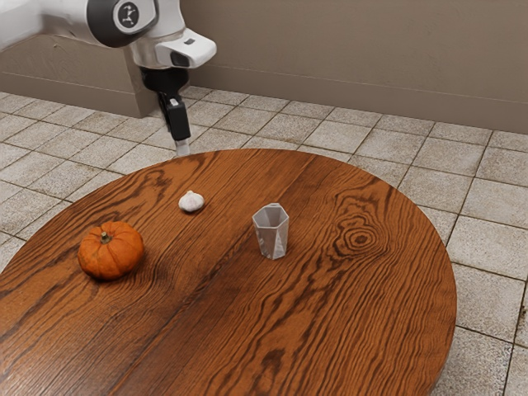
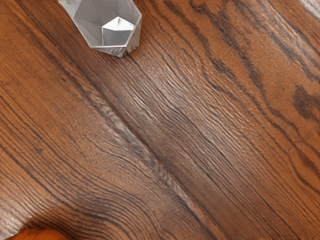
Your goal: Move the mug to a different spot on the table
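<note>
A grey speckled stone-tile floor (image 1: 396, 132) runs back to a plain beige wall (image 1: 371, 49). On it stands the round surface (image 1: 330, 330) of dark reddish-brown wood with bold grain rings; the wrist view looks down on its boards (image 2: 200, 150).

The white robot arm (image 1: 124, 21), with a black disc at its joint, comes in at the exterior view's upper left, and its hand points downward. The black gripper (image 1: 182, 148) hangs above the far edge of the surface, toward the exterior view's left. It is seen side-on as one narrow dark bar, so I cannot tell whether it stands wide or narrow. It touches nothing and is well apart from all three things.

A round, ribbed orange pumpkin (image 1: 110, 249) with a short green stem sits near the surface's edge at the exterior view's left; a sliver of orange (image 2: 37, 235) shows in the wrist view.

The pale, translucent faceted mug (image 1: 271, 231) stands upright near the middle of the surface, its mouth open upward. The wrist view shows it from above (image 2: 107, 25), its angular walls narrowing to a small base.

A small white garlic bulb (image 1: 191, 201) lies between the far edge and the middle, nearest the gripper, apart from the mug and the pumpkin.
</note>
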Robot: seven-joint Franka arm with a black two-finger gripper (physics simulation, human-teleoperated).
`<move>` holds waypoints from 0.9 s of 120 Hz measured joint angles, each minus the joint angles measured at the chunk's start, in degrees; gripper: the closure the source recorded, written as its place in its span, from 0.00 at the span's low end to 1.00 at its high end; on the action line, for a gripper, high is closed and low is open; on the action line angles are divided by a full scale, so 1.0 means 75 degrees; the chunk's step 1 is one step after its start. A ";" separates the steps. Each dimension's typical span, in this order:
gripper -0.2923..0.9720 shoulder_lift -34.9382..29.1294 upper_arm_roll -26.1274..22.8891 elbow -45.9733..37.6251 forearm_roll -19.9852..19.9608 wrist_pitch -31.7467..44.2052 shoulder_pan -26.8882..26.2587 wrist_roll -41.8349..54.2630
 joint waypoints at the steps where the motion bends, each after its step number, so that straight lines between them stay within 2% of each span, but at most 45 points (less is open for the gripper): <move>1: 0.23 0.0000 0.0000 0.0002 0.0000 0.0001 -0.0002 0.0024; 34: 0.23 0.0079 -0.0010 0.0077 -0.0005 0.0028 0.0042 0.0657; 46: 0.23 0.0268 -0.0036 0.0317 -0.0225 0.0031 0.0028 0.0459; 78: 0.23 0.2966 0.0065 0.3360 -0.0525 0.0039 -0.0189 -0.0860; 96: 0.23 0.3508 0.0312 0.3707 -0.0546 0.0070 -0.0228 -0.1476; 108: 0.23 0.3827 0.0911 0.3723 -0.0420 0.0092 -0.0747 -0.2112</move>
